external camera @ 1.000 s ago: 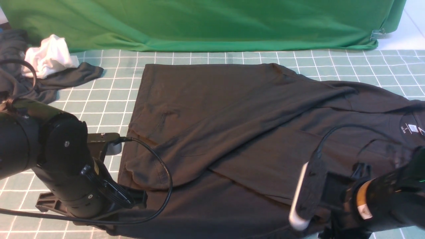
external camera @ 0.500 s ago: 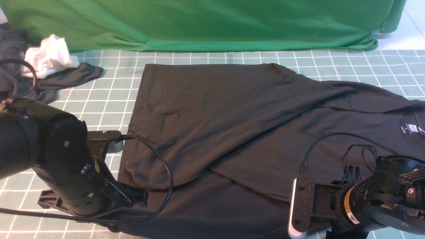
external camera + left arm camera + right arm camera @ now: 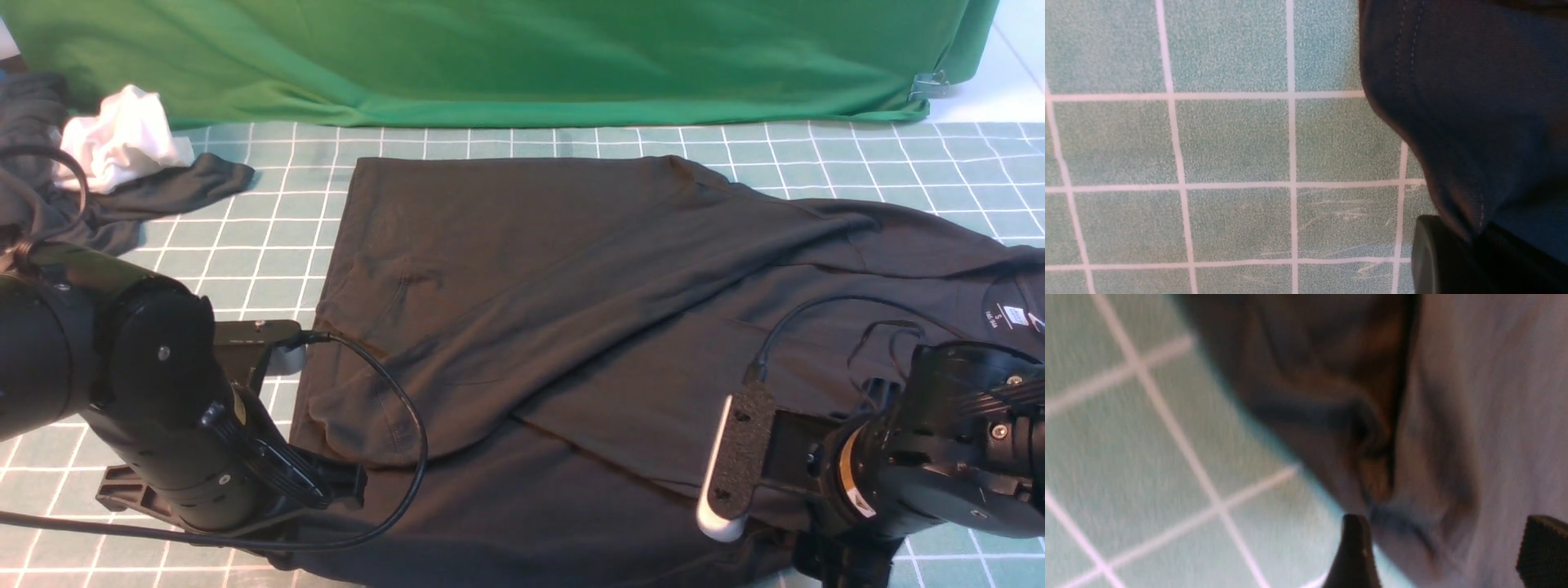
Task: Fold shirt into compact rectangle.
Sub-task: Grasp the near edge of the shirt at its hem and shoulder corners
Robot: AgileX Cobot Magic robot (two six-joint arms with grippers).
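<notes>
Your left fingers (image 3: 1447,261) pinch the shirt (image 3: 571,286), the right fingers (image 3: 1353,555) hang open at its edge; a shallow bite there may catch only one layer.

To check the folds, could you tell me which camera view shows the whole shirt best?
The front view: the shirt lies spread out, nearly all in frame, its folds visible. The left wrist view shows only a stitched hem corner; the right wrist view only a blurred, crumpled edge.

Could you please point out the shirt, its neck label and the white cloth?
shirt (image 3: 571,269), front view, middle of its body.
neck label (image 3: 1015,316), front view, the white tag.
white cloth (image 3: 122,139), front view, centre of heap.
</notes>
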